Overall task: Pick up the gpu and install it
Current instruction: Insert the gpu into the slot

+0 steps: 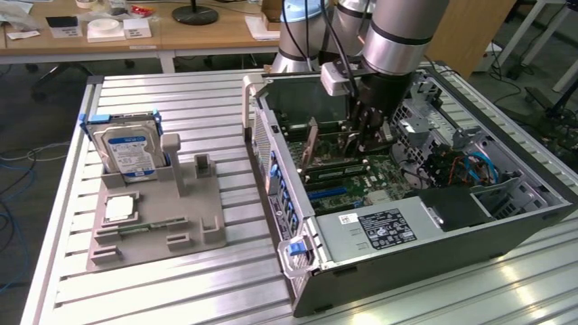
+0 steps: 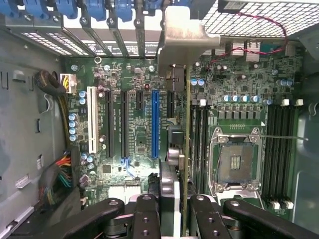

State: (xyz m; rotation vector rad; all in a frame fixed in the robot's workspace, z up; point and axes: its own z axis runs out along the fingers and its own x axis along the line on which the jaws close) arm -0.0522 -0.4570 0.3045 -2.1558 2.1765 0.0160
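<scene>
1. Now the end effector (image 1: 369,139) is reaching down into the open computer case (image 1: 505,230), right of centre in the exterior view, with its fingers (image 2: 197,219) clamped on the gpu (image 2: 186,144).
2. Seen from the wrist, the gpu is standing edge-on over the motherboard (image 2: 134,89), its silvery end bracket (image 2: 182,37) sitting up against the row of rear slot openings at the top of the frame.
3. The card is hanging between the blue expansion slot (image 2: 155,122) and the memory slots (image 2: 199,139); whether it is seated in a slot cannot be told.
4. Black slots (image 2: 115,122) and a white slot (image 2: 91,119) are lying further toward the left of that frame, and the empty processor socket (image 2: 235,162) is sitting to the right of the card.
5. A bundle of coloured cables (image 2: 55,177) is crowding the lower left corner of the wrist view.
6. In the exterior view the power supply (image 1: 384,230) is occupying the lower part of the case, and blue cables (image 1: 478,166) are looping by the drive cage on the right.
7. On the slatted table (image 1: 181,291), at the left of the frame, a grey holder (image 1: 153,223) is carrying a hard drive (image 1: 129,152) standing upright and a green memory stick (image 1: 149,225) lying flat.
</scene>
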